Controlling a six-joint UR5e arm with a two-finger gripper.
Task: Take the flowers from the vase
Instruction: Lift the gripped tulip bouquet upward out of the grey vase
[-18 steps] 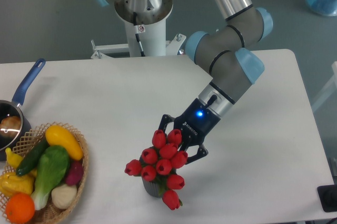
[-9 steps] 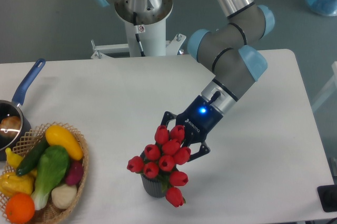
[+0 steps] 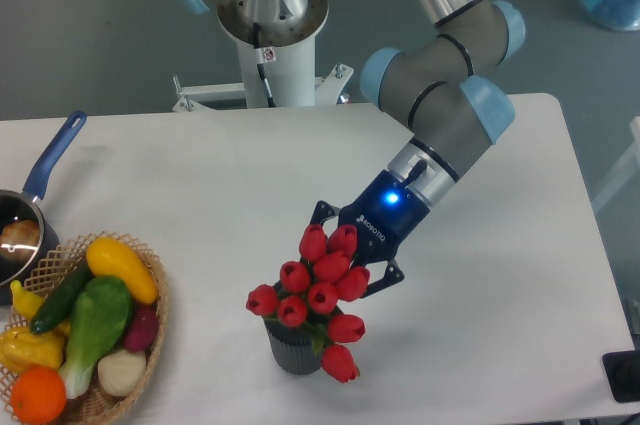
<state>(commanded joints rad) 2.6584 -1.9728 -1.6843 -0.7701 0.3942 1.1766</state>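
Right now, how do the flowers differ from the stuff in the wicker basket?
The flowers are all red buds, bunched in the vase beside the gripper; the vegetables are mixed yellow, green, orange and white. The flowers stand near the table's middle front, the wicker basket at its left edge. The basket rests on the white table.

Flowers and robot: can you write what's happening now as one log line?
gripper: behind flowers, closure hidden | flowers: in vase | vase: on table
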